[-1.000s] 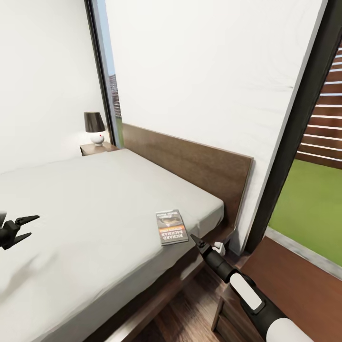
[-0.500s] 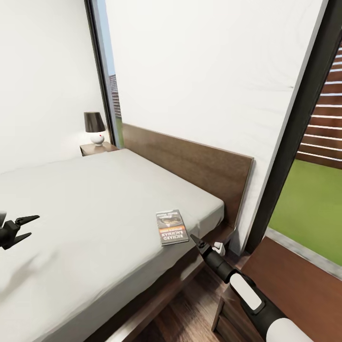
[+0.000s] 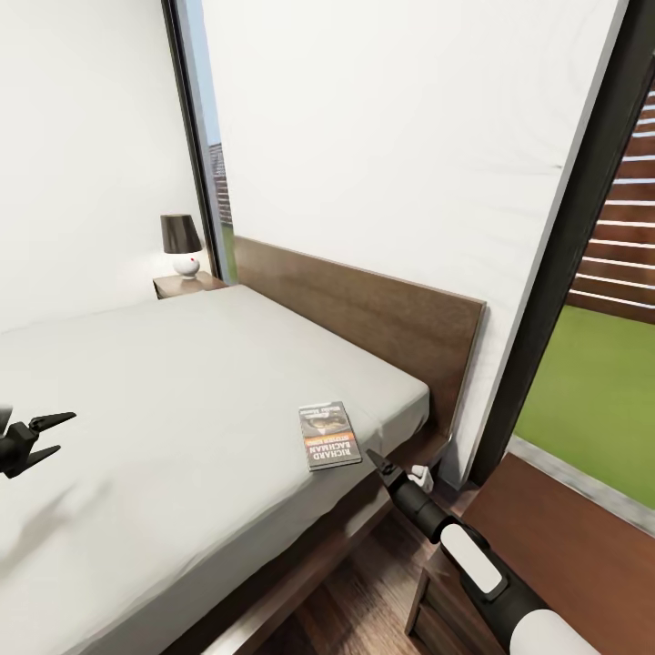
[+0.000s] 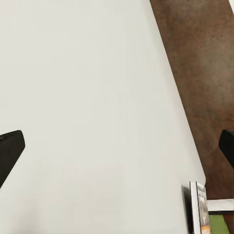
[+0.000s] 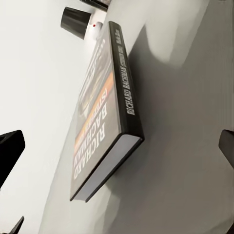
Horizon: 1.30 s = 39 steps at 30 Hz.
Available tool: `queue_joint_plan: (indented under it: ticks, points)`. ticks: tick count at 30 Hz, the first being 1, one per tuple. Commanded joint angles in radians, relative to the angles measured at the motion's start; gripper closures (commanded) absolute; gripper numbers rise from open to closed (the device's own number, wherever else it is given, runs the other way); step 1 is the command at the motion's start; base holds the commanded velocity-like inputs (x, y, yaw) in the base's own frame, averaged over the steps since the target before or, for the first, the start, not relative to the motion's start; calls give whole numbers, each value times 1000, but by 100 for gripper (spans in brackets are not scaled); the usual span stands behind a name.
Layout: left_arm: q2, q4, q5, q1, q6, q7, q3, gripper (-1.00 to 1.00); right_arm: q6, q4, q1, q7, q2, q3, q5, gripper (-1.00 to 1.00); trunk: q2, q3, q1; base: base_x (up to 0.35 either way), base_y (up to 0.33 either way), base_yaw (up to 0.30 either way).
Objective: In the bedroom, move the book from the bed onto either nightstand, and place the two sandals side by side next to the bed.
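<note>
Thin paperback book (image 3: 328, 435) lay flat on the smooth grey mattress of the bed (image 3: 164, 400), near the corner by the flat wooden headboard. Right gripper (image 3: 375, 460) sat just beside the book, jaws apart, empty. Left gripper (image 3: 45, 433) hung over the mattress, open, empty, arm cut off. Far nightstand (image 3: 185, 284) partly hidden; lamp (image 3: 181, 244) on it.

One book (image 3: 328, 435) and one bed (image 3: 164, 409) are counted. Two grippers are seen. One lamp (image 3: 180, 244), perhaps on one nightstand (image 3: 186, 284), is counted.
</note>
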Motion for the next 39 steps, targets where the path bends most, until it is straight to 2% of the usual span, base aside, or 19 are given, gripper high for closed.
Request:
queue_joint_plan:
  ticks: [1, 29, 39]
  points:
    - [0, 0, -6, -1, 6, -2, 8, -100, 4, 0, -1, 0, -1, 4, -14, -100, 0, -1, 0, 0, 0, 0]
    - [0, 0, -5, -1, 6, -1, 8, -100, 4, 1, -1, -6, -1, 8, -24, -100, 0, -1, 0, 0, 0, 0]
    - [0, 0, -5, -1, 6, -1, 8, -100, 5, 1, -1, -7, 7, 9, -23, -100, 0, -1, 0, 0, 0, 0]
